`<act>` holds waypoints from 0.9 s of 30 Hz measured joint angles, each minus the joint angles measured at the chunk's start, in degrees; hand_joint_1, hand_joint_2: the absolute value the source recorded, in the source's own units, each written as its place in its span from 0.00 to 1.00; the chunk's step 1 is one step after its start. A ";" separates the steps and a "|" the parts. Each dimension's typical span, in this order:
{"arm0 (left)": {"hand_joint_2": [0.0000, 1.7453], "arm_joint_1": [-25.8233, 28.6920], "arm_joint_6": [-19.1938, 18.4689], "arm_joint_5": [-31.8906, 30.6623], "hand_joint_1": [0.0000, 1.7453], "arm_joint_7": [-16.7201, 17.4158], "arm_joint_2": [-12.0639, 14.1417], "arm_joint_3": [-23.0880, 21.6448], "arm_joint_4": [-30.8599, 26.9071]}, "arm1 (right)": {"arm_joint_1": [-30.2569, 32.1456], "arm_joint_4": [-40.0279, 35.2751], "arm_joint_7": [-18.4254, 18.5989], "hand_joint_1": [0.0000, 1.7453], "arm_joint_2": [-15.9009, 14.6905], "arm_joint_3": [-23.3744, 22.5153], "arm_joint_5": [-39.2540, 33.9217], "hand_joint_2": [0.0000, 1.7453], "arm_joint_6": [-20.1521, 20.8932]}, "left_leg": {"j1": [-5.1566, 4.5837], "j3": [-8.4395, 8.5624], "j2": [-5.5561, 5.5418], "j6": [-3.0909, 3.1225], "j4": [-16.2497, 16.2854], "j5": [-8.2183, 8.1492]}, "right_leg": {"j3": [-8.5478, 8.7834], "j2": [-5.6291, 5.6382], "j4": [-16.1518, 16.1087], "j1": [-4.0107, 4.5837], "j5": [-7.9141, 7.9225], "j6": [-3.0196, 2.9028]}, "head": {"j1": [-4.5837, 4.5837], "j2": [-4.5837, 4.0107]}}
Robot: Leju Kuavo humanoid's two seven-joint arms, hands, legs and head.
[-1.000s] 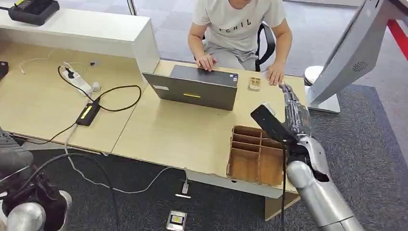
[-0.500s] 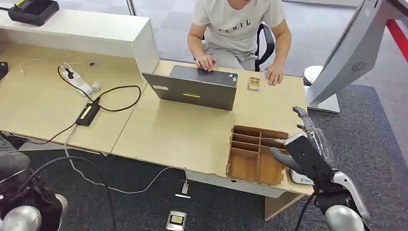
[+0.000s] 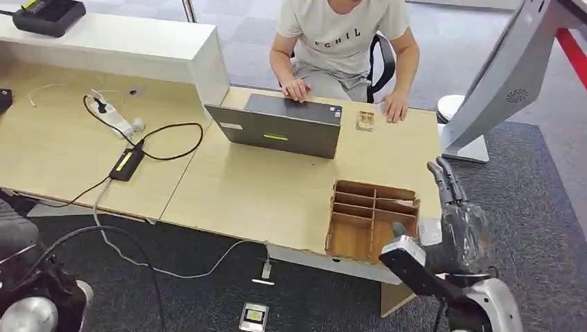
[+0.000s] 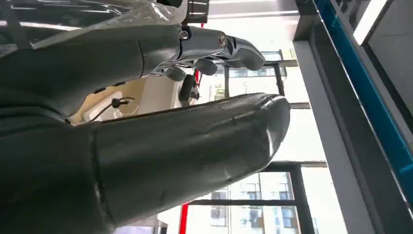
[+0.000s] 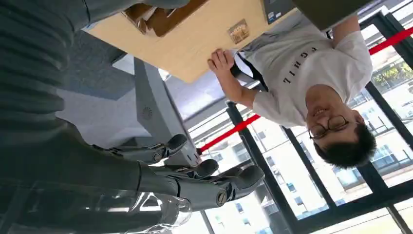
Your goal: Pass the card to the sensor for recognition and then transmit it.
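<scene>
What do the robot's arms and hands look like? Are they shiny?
Yes! The right arm is smooth, shiny silver with a dark joint and a black cable beside it. The right hand is grey metal with slim dark fingers and clear plastic wrapped over it. The left hand has a thick, rounded grey thumb, silvery finger parts and a ribbed grey cover.

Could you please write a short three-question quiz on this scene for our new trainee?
1. True or false: the right hand holds a card.
2. Which lies between the laptop and the person's hand? A) small wooden block B) power strip C) phone
3. Fill in: the wooden divider box sits near the desk's ____ edge, beside the right hand.

Key: 1 false, its fingers are straight and empty; 2 A; 3 front.
</scene>
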 joint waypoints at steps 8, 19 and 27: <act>0.00 1.28 0.00 -3.69 0.00 1.92 0.65 -1.40 1.18 | -3.95 5.37 -1.18 0.00 1.57 2.77 -1.05 1.00 -0.35 | -0.01 0.00 0.03 0.00 0.00 0.00 | -0.01 0.01 0.00 -0.01 0.00 0.00 | 0.00 0.00; 0.00 7.33 0.02 -5.66 0.00 -0.24 -2.32 -1.22 3.63 | -11.34 13.97 -3.04 0.00 2.51 8.11 -5.97 1.00 -1.77 | 0.00 -0.02 0.01 0.00 0.00 0.00 | -0.02 -0.01 0.00 0.00 -0.02 0.00 | 0.00 0.00; 0.00 8.70 0.13 -9.61 0.00 -0.72 -4.74 -0.90 2.29 | -15.04 20.52 -3.78 0.00 4.06 12.04 -7.61 1.00 -2.49 | 0.00 -0.04 -0.03 0.00 0.00 0.00 | 0.01 -0.02 0.01 0.00 -0.01 0.00 | 0.00 0.00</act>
